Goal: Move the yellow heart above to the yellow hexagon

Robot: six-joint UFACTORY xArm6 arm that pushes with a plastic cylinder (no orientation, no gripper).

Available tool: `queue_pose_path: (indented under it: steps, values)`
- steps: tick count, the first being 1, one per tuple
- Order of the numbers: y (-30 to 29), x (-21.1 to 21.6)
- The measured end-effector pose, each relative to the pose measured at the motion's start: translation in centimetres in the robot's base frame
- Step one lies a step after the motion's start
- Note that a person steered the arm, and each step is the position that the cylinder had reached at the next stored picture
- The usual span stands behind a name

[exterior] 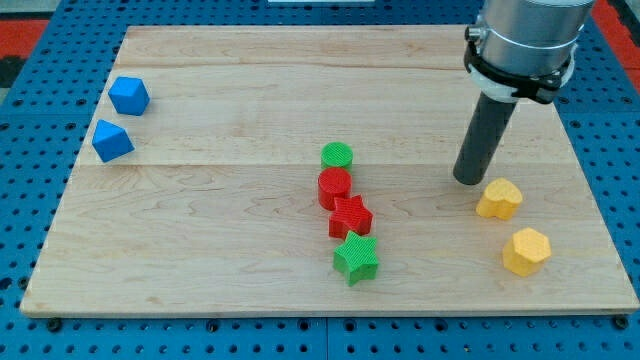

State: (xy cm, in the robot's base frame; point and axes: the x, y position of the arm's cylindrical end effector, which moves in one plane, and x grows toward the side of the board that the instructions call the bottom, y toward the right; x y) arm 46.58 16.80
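Note:
The yellow heart (498,199) lies on the wooden board at the view's right. The yellow hexagon (526,251) lies just below it and slightly to the right, with a small gap between them. My tip (468,180) rests on the board just to the upper left of the yellow heart, very close to it; I cannot tell whether they touch.
A green cylinder (337,155), a red cylinder (334,185), a red star (350,216) and a green star (355,258) form a column mid-board. Two blue blocks (129,95) (112,140) lie at the view's left. The board's right edge (590,190) is near the yellow blocks.

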Motion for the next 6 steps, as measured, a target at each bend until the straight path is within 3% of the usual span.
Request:
queue_pose_path:
  steps: [2,6]
  values:
    - [1.9,3.9]
    - [1.9,1.3]
